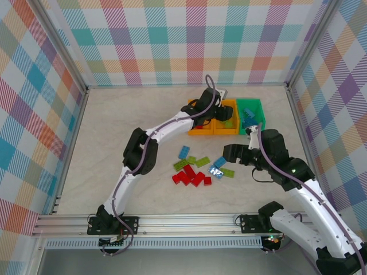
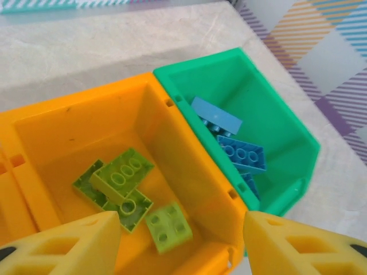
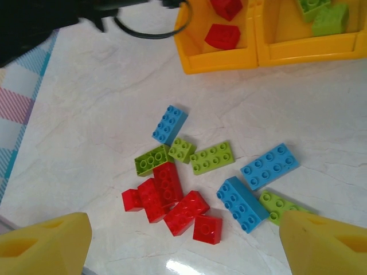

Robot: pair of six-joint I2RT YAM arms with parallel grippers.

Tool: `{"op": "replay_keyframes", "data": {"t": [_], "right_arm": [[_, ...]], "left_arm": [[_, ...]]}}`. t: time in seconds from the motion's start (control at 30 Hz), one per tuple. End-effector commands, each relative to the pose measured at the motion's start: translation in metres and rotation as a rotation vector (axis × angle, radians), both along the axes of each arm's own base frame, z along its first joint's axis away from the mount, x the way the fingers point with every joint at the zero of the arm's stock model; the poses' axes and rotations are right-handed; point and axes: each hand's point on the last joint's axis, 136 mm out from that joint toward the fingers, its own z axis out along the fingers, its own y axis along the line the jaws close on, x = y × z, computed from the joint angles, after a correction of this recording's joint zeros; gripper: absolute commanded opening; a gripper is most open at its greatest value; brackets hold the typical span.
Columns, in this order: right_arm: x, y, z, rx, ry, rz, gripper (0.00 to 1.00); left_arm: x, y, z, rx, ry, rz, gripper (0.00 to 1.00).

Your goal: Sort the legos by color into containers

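My left gripper [image 2: 182, 220] hangs open over the middle orange container [image 2: 172, 149], with nothing between its yellow fingers [image 2: 86, 240]. Lime green legos [image 2: 117, 180] lie in that bin, and a small blurred lime one [image 2: 168, 227] sits just under the jaws. Blue legos [image 2: 241, 152] lie in the green container [image 2: 275, 126] beside it. My right gripper [image 3: 184, 220] is open above the loose pile: red legos [image 3: 166, 197], blue legos [image 3: 241, 203] and lime legos [image 3: 212, 157] on the table. The left orange container [image 3: 221, 60] holds red legos [image 3: 222, 35].
The three bins stand in a row at the back right of the table [image 1: 226, 133]. The loose pile [image 1: 198, 169] lies in front of them, between the two arms. Metal rails and checked walls bound the table on all sides.
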Motion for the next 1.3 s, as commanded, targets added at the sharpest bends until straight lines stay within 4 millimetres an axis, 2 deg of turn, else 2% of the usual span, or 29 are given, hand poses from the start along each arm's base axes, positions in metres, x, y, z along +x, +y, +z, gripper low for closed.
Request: {"op": "replay_keyframes", "data": {"t": [0.0,0.13,0.23,0.33,0.4,0.47,0.53,0.63,0.77,0.9,1.0,1.13,1.27], "right_arm": [[0.005,-0.010,-0.014,-0.051,0.034,-0.064,0.85],[0.011,-0.023,-0.043,-0.138,0.150,-0.162,0.85],[0.018,-0.016,-0.074,-0.152,0.273,-0.192,0.83],[0.028,-0.006,-0.108,-0.173,0.376,-0.208,0.83],[0.037,-0.003,-0.129,-0.197,0.428,-0.230,0.83],[0.045,0.001,-0.145,-0.208,0.454,-0.251,0.83],[0.052,0.005,-0.158,-0.221,0.472,-0.279,0.82],[0.058,0.017,-0.181,-0.217,0.500,-0.272,0.75],[0.067,0.025,-0.206,-0.230,0.543,-0.295,0.71],[0.070,0.030,-0.220,-0.250,0.561,-0.313,0.65],[0.069,0.022,-0.228,-0.314,0.542,-0.341,0.53],[0.077,0.010,-0.225,-0.346,0.473,-0.390,0.37],[0.102,0.008,-0.201,-0.322,0.363,-0.403,0.29]], "left_arm": [[-0.031,0.018,0.099,-0.115,-0.132,-0.032,0.59],[-0.082,0.071,0.122,-0.098,-0.192,-0.016,0.59],[-0.135,0.111,0.127,-0.015,-0.260,-0.082,0.59],[-0.193,0.146,0.120,0.161,-0.318,-0.210,0.64],[-0.233,0.173,0.103,0.303,-0.326,-0.303,0.68],[-0.261,0.197,0.091,0.386,-0.336,-0.359,0.72],[-0.280,0.219,0.082,0.427,-0.340,-0.387,0.76],[-0.299,0.239,0.069,0.460,-0.373,-0.436,0.86],[-0.322,0.244,0.042,0.504,-0.387,-0.601,0.99],[-0.323,0.239,0.012,0.557,-0.321,-0.663,1.00],[-0.321,0.241,0.001,0.603,-0.270,-0.667,1.00],[-0.322,0.239,0.004,0.565,-0.302,-0.656,1.00],[-0.320,0.241,0.016,0.520,-0.399,-0.618,1.00]]}}
